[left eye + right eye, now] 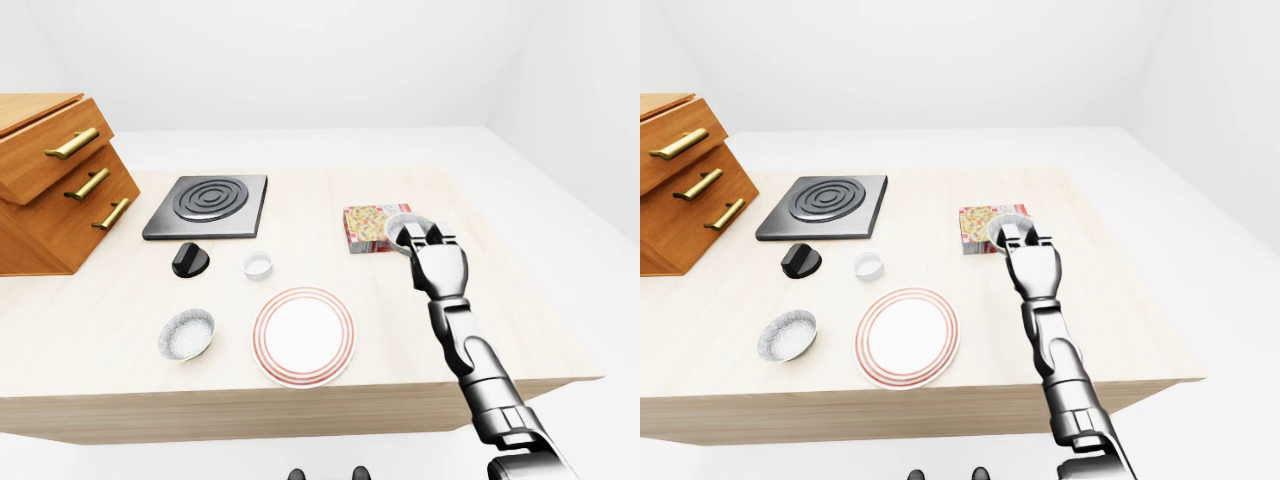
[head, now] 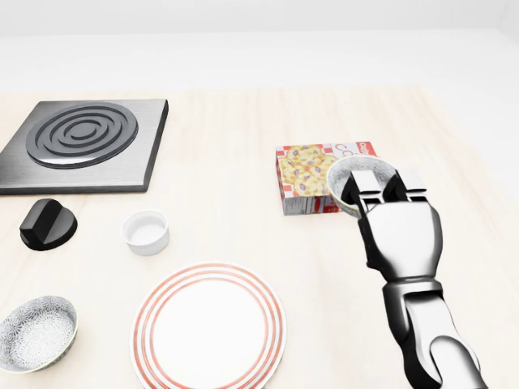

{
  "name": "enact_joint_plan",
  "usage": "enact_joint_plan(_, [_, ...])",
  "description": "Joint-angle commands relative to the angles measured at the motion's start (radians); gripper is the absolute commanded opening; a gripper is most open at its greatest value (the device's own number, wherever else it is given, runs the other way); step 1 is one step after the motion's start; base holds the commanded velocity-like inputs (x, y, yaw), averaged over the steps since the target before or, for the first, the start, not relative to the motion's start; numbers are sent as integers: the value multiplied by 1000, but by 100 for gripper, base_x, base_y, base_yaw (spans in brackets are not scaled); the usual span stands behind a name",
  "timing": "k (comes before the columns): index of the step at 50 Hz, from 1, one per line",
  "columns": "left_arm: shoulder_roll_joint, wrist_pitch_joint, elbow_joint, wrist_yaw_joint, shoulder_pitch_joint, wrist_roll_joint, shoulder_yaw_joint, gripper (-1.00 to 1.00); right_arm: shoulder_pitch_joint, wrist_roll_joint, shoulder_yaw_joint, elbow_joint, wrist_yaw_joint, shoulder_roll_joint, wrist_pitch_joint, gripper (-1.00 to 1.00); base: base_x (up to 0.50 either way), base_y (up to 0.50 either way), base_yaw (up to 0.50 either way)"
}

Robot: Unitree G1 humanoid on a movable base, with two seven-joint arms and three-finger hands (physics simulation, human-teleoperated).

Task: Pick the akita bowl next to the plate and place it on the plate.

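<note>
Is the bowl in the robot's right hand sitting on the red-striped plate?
No, the right hand grips the bowl over by the cookie box, apart from the plate, which holds nothing.
</note>
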Motion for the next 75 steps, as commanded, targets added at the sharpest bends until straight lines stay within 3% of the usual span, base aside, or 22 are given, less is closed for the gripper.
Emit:
enact_joint_plan(1, [0,-5,4,1,-4,9,-7,100,131,52,-81,-456,0,10,0,-100,0,0,0])
enact_joint_plan(12, [-2,-14,4,0,-7,17,-14,100,337,80,-72,-772,131,89,0,-100,0,0,0])
enact_joint_plan(25, [-4,-22,7,1,-8,24,-22,100,465,-2,28,-898,120,151,0,-100,0,0,0])
enact_joint_plan(33, [-3,-32,17,-1,-11,27,-30,100,597,-121,198,-1009,73,168,0,-100,0,0,0])
enact_joint_plan(43, [-5,-28,12,2,-11,27,-32,100,675,-292,400,-1043,0,108,0,-100,0,0,0])
enact_joint_plan(46, [-5,-27,9,3,-10,26,-31,100,681,-320,448,-1039,0,87,0,-100,0,0,0])
enact_joint_plan(53, [-6,-26,9,3,-11,27,-31,100,673,-317,468,-1038,0,68,0,-100,0,0,0])
enact_joint_plan(55, [-6,-22,2,7,-10,27,-30,100,653,-409,515,-946,0,75,0,-100,0,0,0])
enact_joint_plan(63, [-5,-23,6,5,-13,29,-30,100,651,-440,616,-856,0,38,0,-100,0,0,0])
enact_joint_plan(75, [-4,-30,14,1,-12,26,-33,100,612,-394,625,-731,0,53,0,-100,0,0,0])
